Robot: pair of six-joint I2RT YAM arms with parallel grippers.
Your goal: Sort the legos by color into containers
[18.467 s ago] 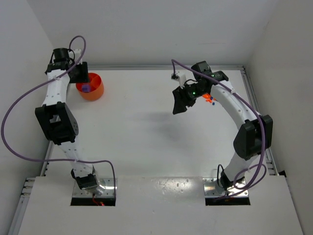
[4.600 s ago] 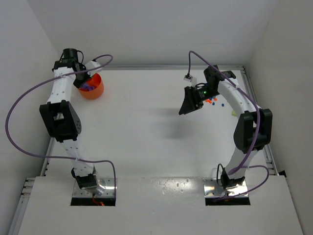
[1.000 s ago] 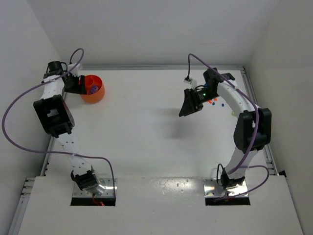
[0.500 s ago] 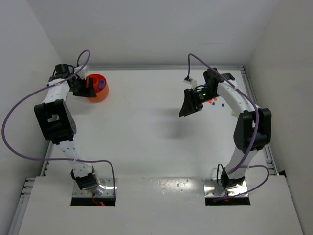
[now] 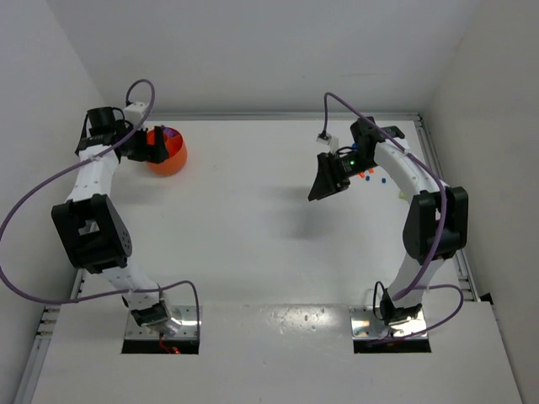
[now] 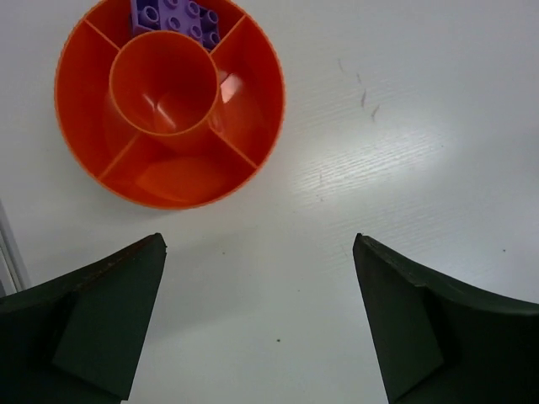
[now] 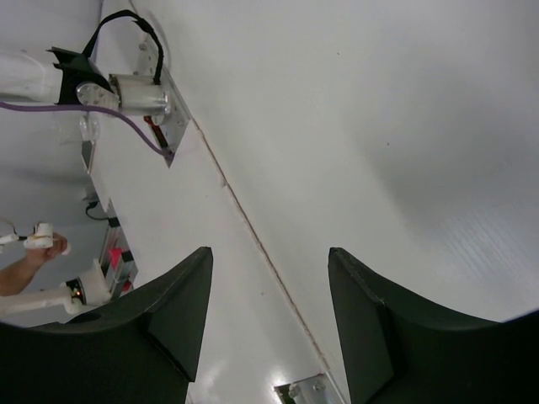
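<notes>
Hovering left gripper (image 6: pixel 259 252) just beside orange bowl (image 6: pixel 168 181) — fingers spread wide, gripping nothing.
Showing purple bricks (image 6: pixel 175 15) in bowl's outer compartment; leaving loose legos (image 5: pixel 365 175) on table (image 5: pixel 253 236) by right gripper (image 7: pixel 269 261) — also spread, empty.

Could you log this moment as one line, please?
left tool open | right tool open | orange bowl holds purple bricks | loose bricks unsorted

White table (image 5: pixel 253 219) with faint scuffs (image 6: pixel 362 84); metal rail (image 5: pixel 253 115) along far edge; plain white walls (image 5: pixel 253 50) behind and at both sides; white board (image 5: pixel 278 362) nearest.
</notes>
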